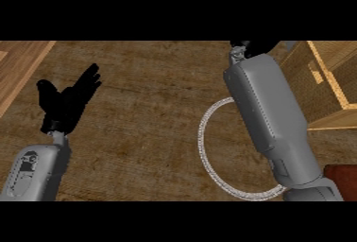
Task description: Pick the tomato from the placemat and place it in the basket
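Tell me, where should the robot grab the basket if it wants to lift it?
Probably by the top rim, pinched from above. The basket opens upward, and its rim looks like a thin, straight edge. Coming from its left side seems best: that side is nearest the right hand, and the rest runs out of view.

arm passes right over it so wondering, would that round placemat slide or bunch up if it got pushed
The placemat lies flat with no visible thickness, so it is probably thin, light and apt to slide on the wooden counter. It may be floppy and bunch up, but its stiffness cannot be told.
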Robot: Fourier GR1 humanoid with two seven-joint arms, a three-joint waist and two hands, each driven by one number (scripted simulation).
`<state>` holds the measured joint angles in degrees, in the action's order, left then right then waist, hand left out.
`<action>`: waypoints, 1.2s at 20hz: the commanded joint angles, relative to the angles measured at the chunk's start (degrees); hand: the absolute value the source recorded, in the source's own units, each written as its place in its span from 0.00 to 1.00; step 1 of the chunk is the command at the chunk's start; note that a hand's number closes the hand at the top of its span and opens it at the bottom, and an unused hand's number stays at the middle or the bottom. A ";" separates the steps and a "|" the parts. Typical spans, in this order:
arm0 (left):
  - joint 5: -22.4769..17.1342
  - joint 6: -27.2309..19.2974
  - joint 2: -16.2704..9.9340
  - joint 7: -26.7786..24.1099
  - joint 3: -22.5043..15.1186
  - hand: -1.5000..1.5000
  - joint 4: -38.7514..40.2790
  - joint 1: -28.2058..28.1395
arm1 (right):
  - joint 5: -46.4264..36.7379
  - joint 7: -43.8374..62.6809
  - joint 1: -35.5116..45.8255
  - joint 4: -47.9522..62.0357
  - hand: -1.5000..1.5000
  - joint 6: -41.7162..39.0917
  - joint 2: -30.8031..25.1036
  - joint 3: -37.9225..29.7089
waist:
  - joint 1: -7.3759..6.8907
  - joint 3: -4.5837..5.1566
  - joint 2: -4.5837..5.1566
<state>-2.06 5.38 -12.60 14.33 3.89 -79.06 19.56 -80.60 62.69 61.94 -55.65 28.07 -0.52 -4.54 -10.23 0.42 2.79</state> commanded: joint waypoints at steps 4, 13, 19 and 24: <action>-0.13 -0.35 -0.02 0.32 0.55 0.50 0.85 0.82 | -9.78 13.00 12.01 10.10 1.00 2.13 -1.85 -6.59 | 1.26 -0.01 -0.01; 0.73 -1.18 -0.04 -0.64 0.66 0.50 0.58 -0.19 | -18.42 16.12 19.29 19.63 1.00 1.59 -7.77 -14.11 | 2.41 -0.11 -0.08; 0.07 -1.38 -0.68 0.61 1.79 0.50 0.57 0.56 | -26.17 20.31 21.83 24.38 1.00 -1.97 -10.70 -16.44 | 3.17 -0.10 -0.37; 0.76 -2.07 -0.29 -0.52 1.68 0.50 0.07 -2.38 | -28.97 21.77 20.11 26.04 1.00 0.17 -11.61 -19.70 | 4.43 -0.28 -0.98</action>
<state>-1.65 4.00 -13.11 14.02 5.49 -78.28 18.89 -106.86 70.56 82.05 -31.26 27.35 -11.54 -22.69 -6.75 0.27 2.35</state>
